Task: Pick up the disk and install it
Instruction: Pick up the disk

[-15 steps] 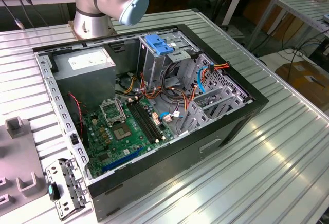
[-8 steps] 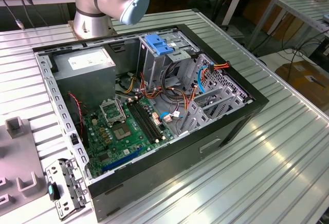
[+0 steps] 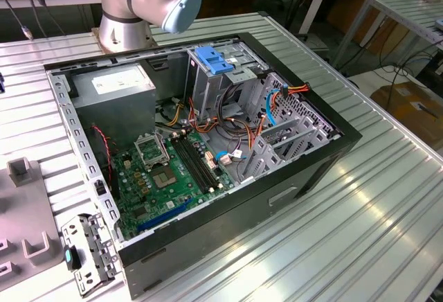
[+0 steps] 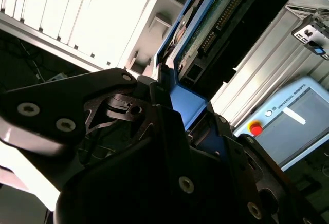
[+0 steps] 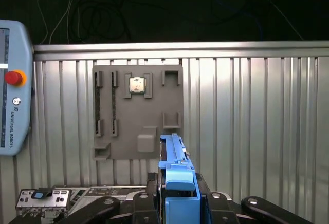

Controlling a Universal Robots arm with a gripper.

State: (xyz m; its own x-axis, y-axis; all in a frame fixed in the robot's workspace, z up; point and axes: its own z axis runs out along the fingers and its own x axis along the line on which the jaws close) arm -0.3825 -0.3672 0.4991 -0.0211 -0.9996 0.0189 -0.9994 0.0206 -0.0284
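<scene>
- My gripper (image 5: 177,203) is clamped on the disk (image 5: 172,154), one finger on each side of its blue bracket (image 4: 186,98). The disk is carried edge-on and clear of the slatted table (image 5: 257,131).
- Risk, slip or pivot: I judge the hold to be on one end of the bracket only. Most of the disk, including the circuit board and connector, projects beyond my fingers in the second wrist view. A sideways knock could turn it in the grip.
- Risk, flex: the bracket looks like plastic, so the clamping force may bend it rather than fix the metal body.
- Risk, snagging: in the exterior view, loose cables (image 3: 239,118) (orange, blue, red and black) lie inside the computer case (image 3: 291,177), next to the drive cage (image 3: 204,91). They could catch a corner of the disk or be pinched.
- Risk, misalignment: the cage is a narrow metal frame with a blue tab (image 3: 211,59) on top. A tilted entry would jam against it.
- Surroundings: a grey fixture plate (image 5: 154,111) holding a chip (image 5: 136,85) lies on the table past the disk's far end.
- A teach pendant (image 5: 13,111) and a loose metal bracket (image 5: 43,199) also rest on the table, well apart from the disk.
- Nothing touches the disk apart from my fingers.
</scene>
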